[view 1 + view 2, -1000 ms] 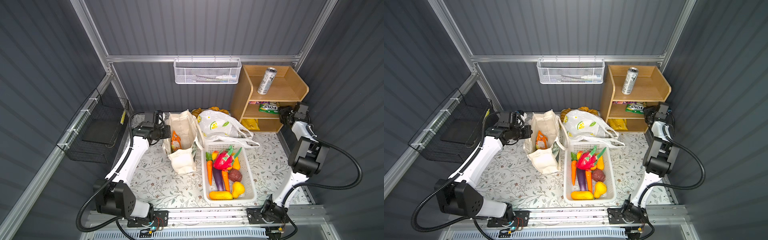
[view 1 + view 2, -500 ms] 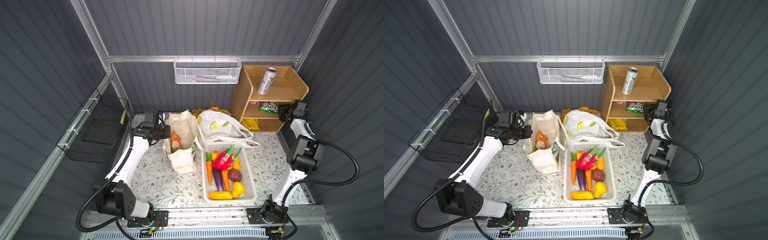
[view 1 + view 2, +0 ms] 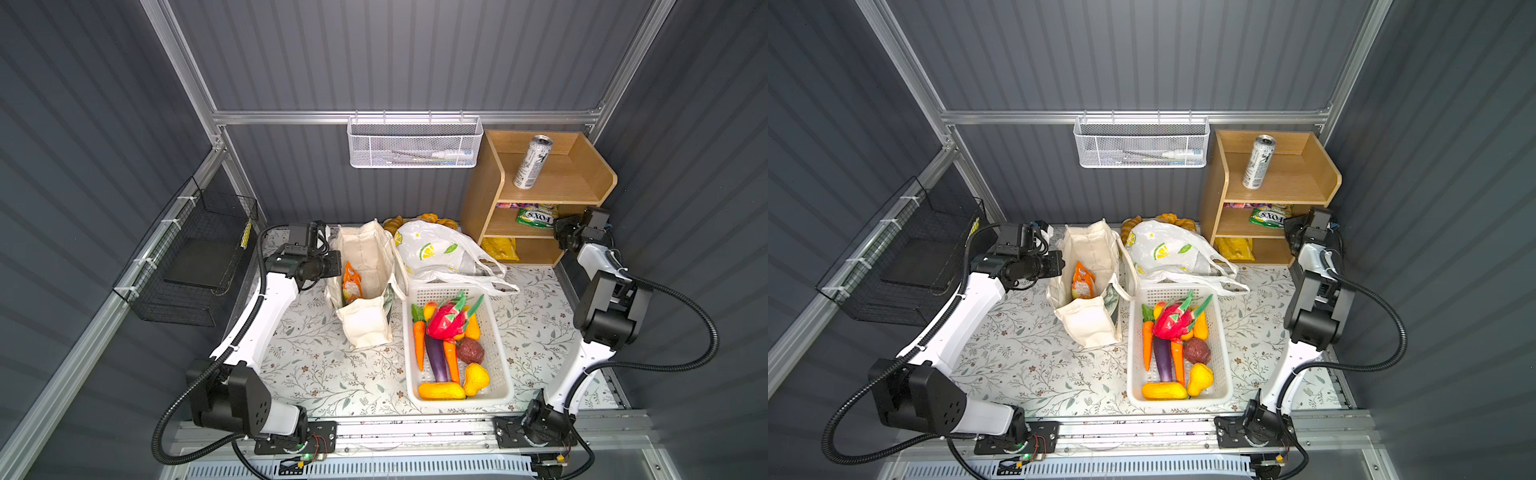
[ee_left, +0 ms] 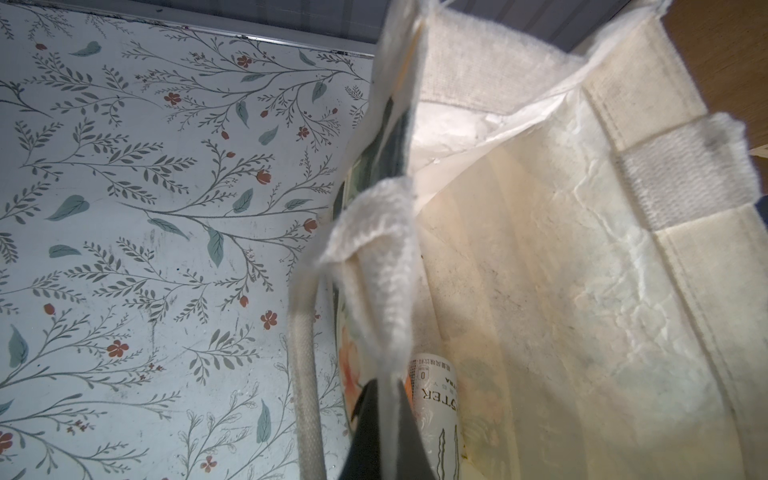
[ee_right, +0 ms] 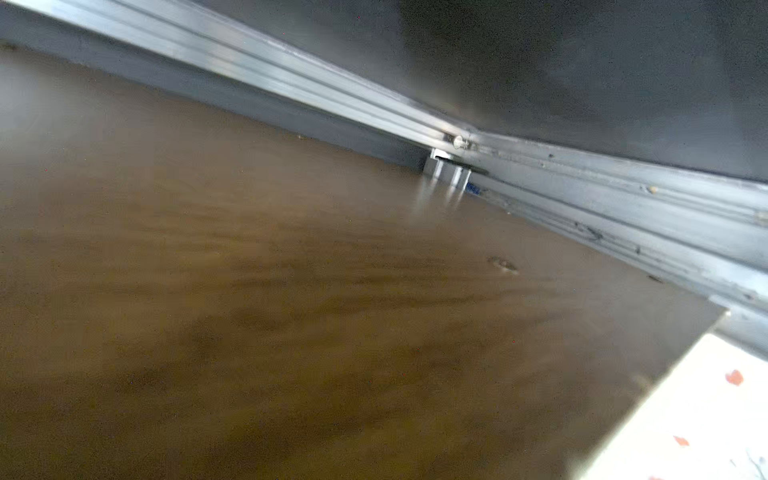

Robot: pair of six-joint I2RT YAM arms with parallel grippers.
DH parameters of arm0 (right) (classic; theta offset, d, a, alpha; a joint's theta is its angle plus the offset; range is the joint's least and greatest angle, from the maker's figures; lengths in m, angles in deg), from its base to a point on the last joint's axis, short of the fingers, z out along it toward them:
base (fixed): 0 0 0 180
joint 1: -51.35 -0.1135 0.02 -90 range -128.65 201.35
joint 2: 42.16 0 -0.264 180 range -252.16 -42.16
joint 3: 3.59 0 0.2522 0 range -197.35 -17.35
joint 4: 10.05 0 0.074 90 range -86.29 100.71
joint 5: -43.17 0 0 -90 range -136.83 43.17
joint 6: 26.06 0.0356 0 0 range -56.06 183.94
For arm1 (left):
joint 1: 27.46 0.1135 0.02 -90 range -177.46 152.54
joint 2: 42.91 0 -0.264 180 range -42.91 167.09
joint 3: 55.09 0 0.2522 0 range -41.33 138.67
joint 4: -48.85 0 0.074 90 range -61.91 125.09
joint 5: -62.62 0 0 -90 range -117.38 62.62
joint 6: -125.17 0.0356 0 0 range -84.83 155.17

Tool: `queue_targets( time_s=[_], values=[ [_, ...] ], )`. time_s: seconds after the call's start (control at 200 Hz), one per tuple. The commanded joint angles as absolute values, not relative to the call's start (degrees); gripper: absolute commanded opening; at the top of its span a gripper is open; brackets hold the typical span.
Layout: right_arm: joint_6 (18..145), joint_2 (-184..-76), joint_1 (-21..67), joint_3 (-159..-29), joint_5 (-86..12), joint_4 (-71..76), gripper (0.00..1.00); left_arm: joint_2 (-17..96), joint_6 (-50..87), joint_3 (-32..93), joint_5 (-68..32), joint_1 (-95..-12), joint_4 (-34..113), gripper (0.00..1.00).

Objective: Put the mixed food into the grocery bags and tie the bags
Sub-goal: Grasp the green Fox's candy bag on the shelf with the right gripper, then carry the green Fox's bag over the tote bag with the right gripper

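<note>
Quick rundown, reading the desk [image 3: 311,357] in both top views as a clock with 12 at the back wall. The cream canvas tote [image 3: 368,322] stands open around 10 o'clock. The left fingers [image 4: 365,436] are pinched tight on the fabric of its rim, on the tote's 9 o'clock side. Inside it there's an orange snack packet [image 3: 352,282], and the left wrist view shows a printed can [image 4: 440,419] down at the bottom.

The lemon-print plastic bag [image 3: 432,253] slumps at 12 o'clock, right beside the tote. The tall drink can [image 3: 532,162] is upright on top of the wooden shelf [image 3: 478,195] at 1 o'clock. A green FOX'S packet [image 3: 536,216] lies on the middle shelf and a yellow-orange packet [image 3: 500,248] on the bottom one.

The right fingers [image 3: 560,233] sit just at the green packet's 3 o'clock and are closed. I honestly can't tell if they've got the packet, since the right wrist view is only blurry wood.

The purple toy eggplant [image 3: 436,357] is in the white basket [image 3: 505,374], near the middle of the desk toward 5 o'clock.
</note>
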State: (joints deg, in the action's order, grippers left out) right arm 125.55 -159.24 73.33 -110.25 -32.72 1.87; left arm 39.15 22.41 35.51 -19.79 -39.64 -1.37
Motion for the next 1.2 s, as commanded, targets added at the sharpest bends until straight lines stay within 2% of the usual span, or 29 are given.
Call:
queue_targets(
  time_s=[0.0, 0.29, 0.8, 1.196],
  values=[
    [124.6, -154.9, 70.7, -106.6, -28.2, 1.3, 0.00, 37.1, 21.8, 34.9, -18.6, -39.7, 0.4, 0.00],
    [124.0, -144.3, 70.7, -98.2, -24.5, -2.2, 0.00, 37.4, 21.8, 34.5, -19.0, -39.7, 0.6, 0.00],
    [123.2, -121.5, 71.3, -81.6, -25.4, -3.6, 0.00, 38.6, 22.1, 34.9, -19.9, -39.7, 0.0, 0.00],
    [121.7, -103.9, 70.8, -81.0, -14.0, 5.3, 0.00, 38.8, 22.1, 33.9, -20.2, -39.7, 0.4, 0.00]
  ],
)
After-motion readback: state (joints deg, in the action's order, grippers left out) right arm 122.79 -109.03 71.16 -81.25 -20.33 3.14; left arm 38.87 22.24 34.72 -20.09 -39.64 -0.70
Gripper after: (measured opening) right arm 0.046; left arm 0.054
